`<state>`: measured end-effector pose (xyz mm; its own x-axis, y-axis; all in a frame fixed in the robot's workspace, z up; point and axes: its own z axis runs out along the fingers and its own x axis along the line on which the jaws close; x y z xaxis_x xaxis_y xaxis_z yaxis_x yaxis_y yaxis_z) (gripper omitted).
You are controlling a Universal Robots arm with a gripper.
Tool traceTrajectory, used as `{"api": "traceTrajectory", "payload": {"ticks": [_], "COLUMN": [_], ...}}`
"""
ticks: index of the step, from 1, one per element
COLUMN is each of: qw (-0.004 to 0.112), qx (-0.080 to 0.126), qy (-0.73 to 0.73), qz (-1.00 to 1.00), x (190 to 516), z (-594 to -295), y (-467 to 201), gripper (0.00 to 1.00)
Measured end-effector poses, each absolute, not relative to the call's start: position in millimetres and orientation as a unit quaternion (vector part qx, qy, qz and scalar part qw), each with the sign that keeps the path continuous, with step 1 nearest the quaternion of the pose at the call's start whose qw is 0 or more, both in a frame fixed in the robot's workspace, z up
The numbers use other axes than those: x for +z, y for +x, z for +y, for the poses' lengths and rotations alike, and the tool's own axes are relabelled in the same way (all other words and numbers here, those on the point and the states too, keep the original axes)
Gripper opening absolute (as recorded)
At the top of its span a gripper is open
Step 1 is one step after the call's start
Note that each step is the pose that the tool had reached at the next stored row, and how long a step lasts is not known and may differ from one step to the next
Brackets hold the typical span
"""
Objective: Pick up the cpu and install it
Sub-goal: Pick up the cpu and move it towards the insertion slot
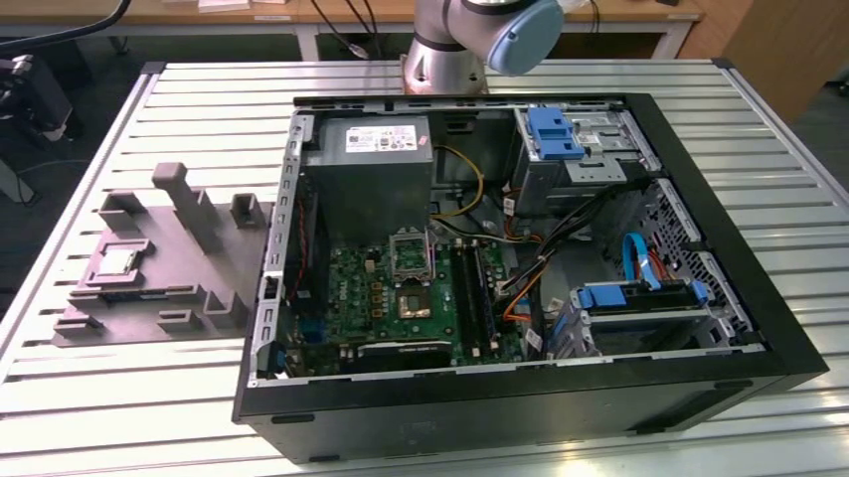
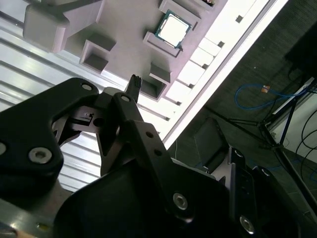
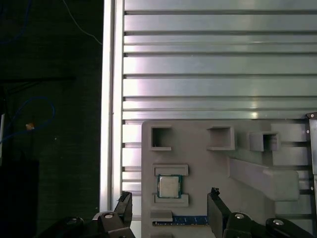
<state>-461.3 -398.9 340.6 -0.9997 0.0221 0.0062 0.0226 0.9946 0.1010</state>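
Presently the tool (image 3: 170,194) hangs above the grey moulded tray (image 3: 198,153), its 2 black fingers (image 3: 125,204) spread wide with nothing between them. In the first wrist view they stand to either side of the cpu (image 3: 169,186), and the second wrist view suggests they are clear above it, not touching. The cpu lies flat, silver top up, in a shallow recess of the tray, with a raised block on each of 2 opposite sides. The tray rests on the slatted tabletop (image 1: 173,397) just beside the open computer case (image 1: 531,412), at the exterior view's left. Inside the case, the metal-framed socket (image 1: 410,252) on the green motherboard (image 1: 385,298) appears to hold no chip, so nothing is installed yet. The main risk, as I judge it, lies in the chip's thinness: fingers closing too high would pass over it, while fingers too low would strike the tray or its blocks. An off-centre pinch could tip it or twist it in the recess. A weak hold on such narrow edges could also let it slip over the case, and a chip seated rotated or tilted could harm the socket's contacts.
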Motion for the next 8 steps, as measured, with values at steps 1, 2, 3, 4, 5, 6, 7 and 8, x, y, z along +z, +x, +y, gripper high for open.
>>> {"api": "traceTrajectory", "payload": {"ticks": [1, 2, 3, 4, 5, 6, 7, 8], "qw": [0.002, 0.003, 0.003, 0.003, 0.003, 0.003, 0.003, 0.003], "qx": [-0.051, -0.051, -0.051, -0.052, -0.052, -0.052, -0.052, -0.051], "qy": [-0.011, -0.01, -0.009, -0.009, -0.009, -0.009, -0.009, -0.009], "qz": [-0.999, -0.999, -0.999, -0.999, -0.999, -0.999, -0.999, -0.999], "x": [338.7, 337.0, 335.2, 333.2, 331.4, 329.6, 328.0, 326.6], "z": [-399.9, -401.2, -402.7, -404.2, -405.1, -405.5, -405.5, -405.5], "y": [-461.3, -461.4, -461.5, -461.5, -461.5, -461.5, -461.6, -461.5], "gripper": [0.71, 0.71, 0.71, 0.71, 0.71, 0.71, 0.71, 0.71]}}
